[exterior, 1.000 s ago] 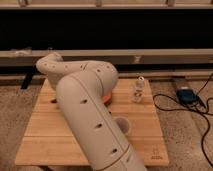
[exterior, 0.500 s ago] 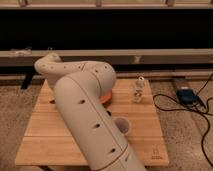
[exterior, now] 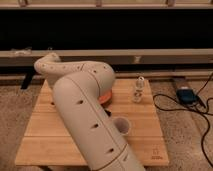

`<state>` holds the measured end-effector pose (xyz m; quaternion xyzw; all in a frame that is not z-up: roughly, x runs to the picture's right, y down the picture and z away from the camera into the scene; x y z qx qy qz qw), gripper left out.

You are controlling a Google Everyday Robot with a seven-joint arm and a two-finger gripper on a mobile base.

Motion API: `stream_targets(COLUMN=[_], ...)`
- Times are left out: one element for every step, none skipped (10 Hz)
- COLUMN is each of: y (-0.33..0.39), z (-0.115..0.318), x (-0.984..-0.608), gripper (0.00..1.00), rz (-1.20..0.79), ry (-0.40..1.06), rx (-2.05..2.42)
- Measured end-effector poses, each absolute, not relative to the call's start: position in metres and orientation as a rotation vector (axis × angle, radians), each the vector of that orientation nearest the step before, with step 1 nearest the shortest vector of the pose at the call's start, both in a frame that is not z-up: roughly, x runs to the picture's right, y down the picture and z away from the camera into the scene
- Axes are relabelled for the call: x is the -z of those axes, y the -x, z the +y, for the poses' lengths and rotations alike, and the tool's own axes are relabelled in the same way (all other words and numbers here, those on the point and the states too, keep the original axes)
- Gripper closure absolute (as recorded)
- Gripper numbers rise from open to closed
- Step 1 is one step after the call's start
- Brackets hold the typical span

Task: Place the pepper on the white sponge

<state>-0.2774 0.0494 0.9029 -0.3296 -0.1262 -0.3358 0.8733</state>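
Observation:
My large white arm [exterior: 85, 110] rises from the bottom edge and bends back over the left half of the wooden table [exterior: 145, 140]. Its bulk hides the gripper, which lies somewhere behind the bend near the table's far left. The pepper is out of view. The white sponge is hidden too. Only a sliver of a flat orange round thing [exterior: 107, 96] peeks out from behind the arm at the table's middle.
A pale cup [exterior: 122, 125] stands right of the arm near the table's centre. A small clear bottle-like object [exterior: 138, 90] sits at the far right of the table. On the floor to the right lie a blue device [exterior: 186, 95] and black cables [exterior: 202, 135].
The arm's upper bend has shifted slightly to the left. The cup, the bottle-like object and the orange thing have stayed put.

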Motion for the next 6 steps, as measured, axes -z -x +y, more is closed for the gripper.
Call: stream_targets(y=[0.2766, 0.2766, 0.2765, 0.275, 0.2755, 0.2768], z=[0.0498, 0.0492, 0.0475, 0.0467, 0.0466, 0.0469], x=[-0.9028, -0.9017, -0.9004, -0.9016, -0.9014, -0.901], gripper=[0.21, 0.21, 0.21, 0.21, 0.21, 0.21], rz=[-0.262, -0.261, -0.264, -0.264, -0.264, -0.265], ry=[0.689, 0.686, 0.681, 0.679, 0.678, 0.678], rx=[0.702, 0.704, 0.702, 0.7, 0.7, 0.702])
